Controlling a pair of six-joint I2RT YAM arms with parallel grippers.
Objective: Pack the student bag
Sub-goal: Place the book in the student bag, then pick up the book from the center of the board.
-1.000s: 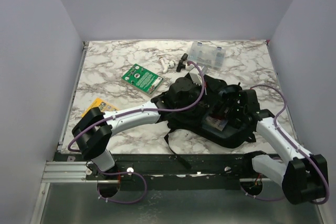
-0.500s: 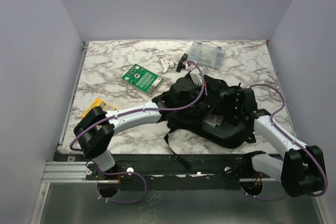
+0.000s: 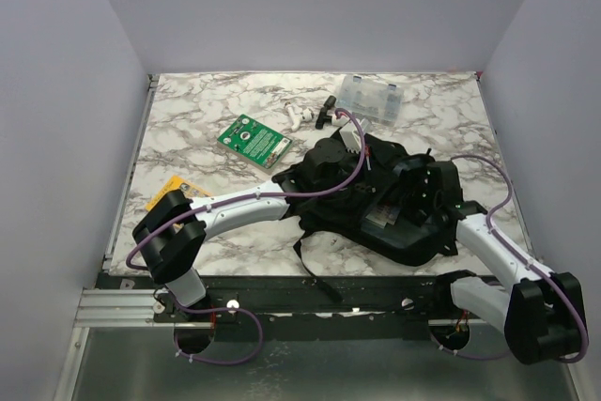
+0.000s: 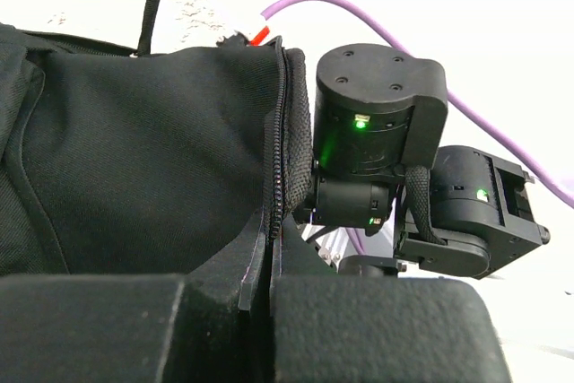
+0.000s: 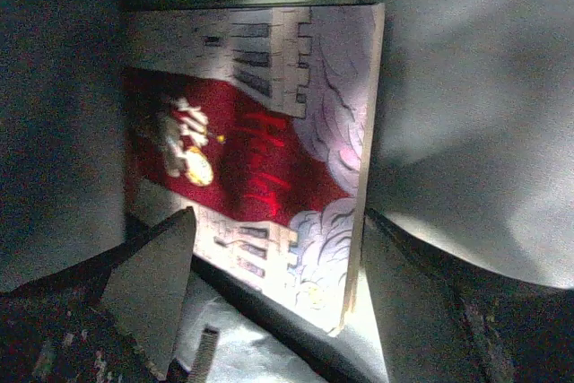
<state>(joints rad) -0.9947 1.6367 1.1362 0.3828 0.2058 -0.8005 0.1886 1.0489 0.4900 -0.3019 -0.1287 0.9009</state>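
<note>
The student bag (image 3: 324,208) lies on the marble table (image 3: 202,105), in its near right part, close to both arm bases. My left gripper (image 4: 265,286) is closed tight and pinches the bag's fabric edge beside the zipper. My right gripper (image 5: 280,221) is down inside the bag with its fingers wide apart, gripping nothing, over a red-covered book (image 5: 260,123) on the grey lining.

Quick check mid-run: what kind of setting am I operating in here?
Probably a lab robot test cell: plain pale walls box in a marble-patterned tabletop on three sides, and a bare aluminium rail runs along its near edge.
</note>
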